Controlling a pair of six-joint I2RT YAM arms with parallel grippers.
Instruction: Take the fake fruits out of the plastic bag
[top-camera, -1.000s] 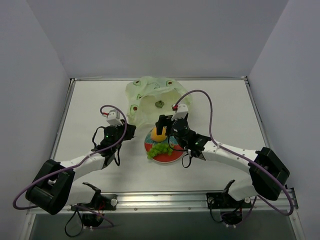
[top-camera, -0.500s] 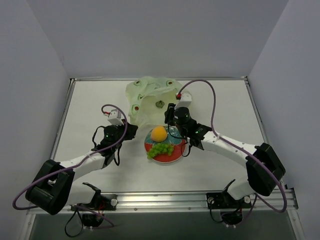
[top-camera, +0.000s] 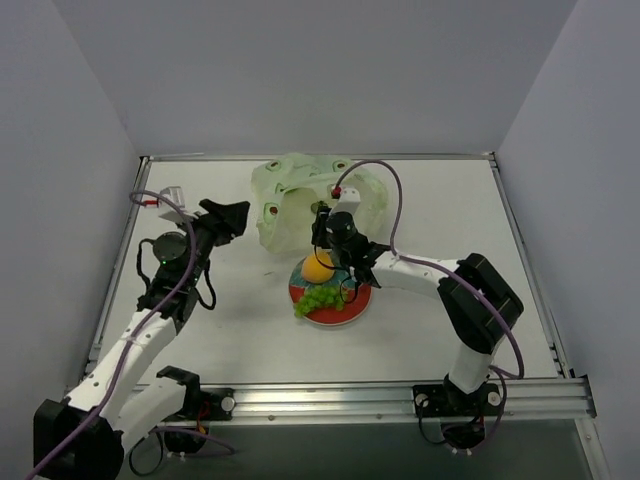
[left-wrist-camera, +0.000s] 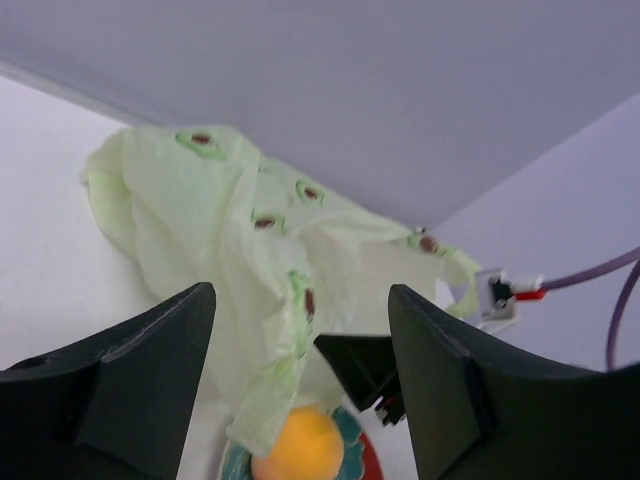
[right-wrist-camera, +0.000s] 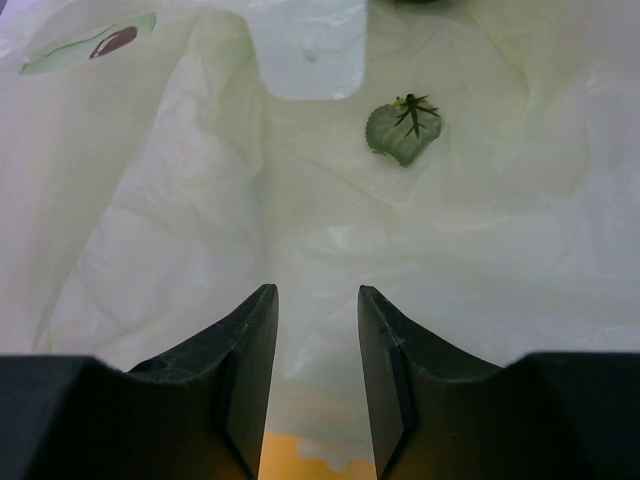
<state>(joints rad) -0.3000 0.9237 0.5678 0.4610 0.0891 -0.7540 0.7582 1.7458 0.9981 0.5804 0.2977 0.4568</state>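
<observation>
Found the left gripper (top-camera: 232, 216) just left of the plastic bag (top-camera: 295, 180), lifted clear of the desk (top-camera: 240, 340), jaws spread wide with nothing between them. Judged it rising there to stay off the bag while giving its camera a view of the bag's side and mouth. Saw the bag slumped but puffed up, mouth gaping toward the arms' bases, a shape suited to an easy reach inside.

Spotted the plate (top-camera: 348, 314) just in front of the bag's mouth, touching its lip or nearly so; could not tell which. Counted two of the fake fruits on it: the round orange-yellow fruit (top-camera: 319, 266) on the side nearest the bag, the light green grape bunch (top-camera: 320, 298) on the side away from it. Judged the plate set close to keep each carry short.

Found the right gripper (top-camera: 323, 224) at the bag's mouth, pointed inward, fingers only narrowly parted and empty. Made out one small green fruit (right-wrist-camera: 403, 133) lying deep inside the bag, well ahead of those fingers; took it for the next target. Saw no fourth fruit.

Noted a plain white matte desk under the bag, a metal rail (top-camera: 330, 400) along the desk edge farthest from the bag, and bare pale grey walls (top-camera: 320, 80) behind and beside the bag.
</observation>
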